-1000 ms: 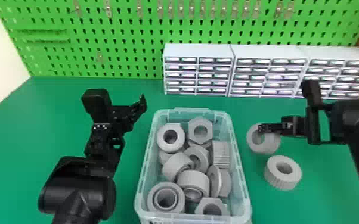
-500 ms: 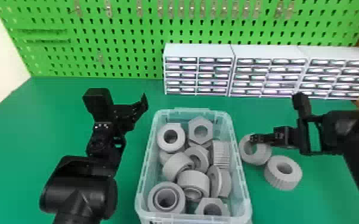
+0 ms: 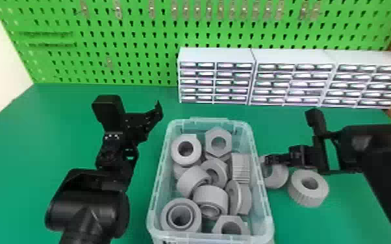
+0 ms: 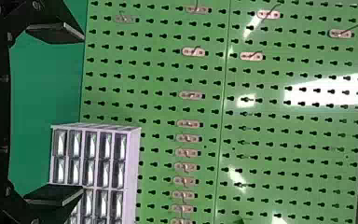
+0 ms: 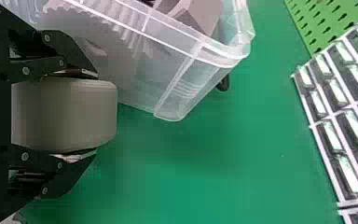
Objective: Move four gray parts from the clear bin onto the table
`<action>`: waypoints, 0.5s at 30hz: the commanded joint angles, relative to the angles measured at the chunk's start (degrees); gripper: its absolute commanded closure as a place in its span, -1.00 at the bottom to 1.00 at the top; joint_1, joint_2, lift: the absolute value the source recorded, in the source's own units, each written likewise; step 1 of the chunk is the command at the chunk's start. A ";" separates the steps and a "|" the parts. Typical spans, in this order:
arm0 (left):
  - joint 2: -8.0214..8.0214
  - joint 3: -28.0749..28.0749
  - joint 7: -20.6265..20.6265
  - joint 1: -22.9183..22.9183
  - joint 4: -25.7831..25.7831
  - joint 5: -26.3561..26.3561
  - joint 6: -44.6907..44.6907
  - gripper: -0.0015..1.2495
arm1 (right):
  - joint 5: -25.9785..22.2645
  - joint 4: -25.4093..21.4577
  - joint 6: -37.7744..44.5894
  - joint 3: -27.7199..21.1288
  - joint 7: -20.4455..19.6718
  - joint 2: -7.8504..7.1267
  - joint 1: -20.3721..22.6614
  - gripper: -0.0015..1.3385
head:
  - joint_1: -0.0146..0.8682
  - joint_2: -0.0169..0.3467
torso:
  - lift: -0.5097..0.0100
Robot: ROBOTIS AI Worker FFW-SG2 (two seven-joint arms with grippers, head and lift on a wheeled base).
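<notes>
My right gripper (image 3: pixel 269 159) is just right of the clear bin (image 3: pixel 264 207), shut on a gray ring part (image 3: pixel 278 178) low over the table. In the right wrist view my right gripper (image 5: pixel 96 113) has one finger on each side of the gray ring part (image 5: pixel 65 114), close by the bin's wall (image 5: pixel 191 88). Another gray part (image 3: pixel 309 189) lies on the table at its right. Several gray rings and nuts (image 3: pixel 218 141) fill the bin. Left of the bin, my left gripper (image 3: pixel 159 111) is parked; in the left wrist view the left gripper (image 4: pixel 82 114) stands open with nothing between its fingers.
White drawer cabinets (image 3: pixel 216 76) stand at the back of the green table (image 3: pixel 26 146), against a green pegboard (image 3: pixel 133 42). The bin's right wall is very near the held part, and the loose part on the table is close to the right arm.
My right gripper has moved left and toward the front with the gray ring, from behind the loose part to beside the bin. The left arm has stayed nearly still.
</notes>
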 commanded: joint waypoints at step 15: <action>-0.04 0.17 0.00 0.02 0.04 0.27 -0.09 -0.77 | 0.14 0.41 0.47 1.81 0.06 -0.27 -0.61 -0.07 | 0.60 -0.51 | 0.76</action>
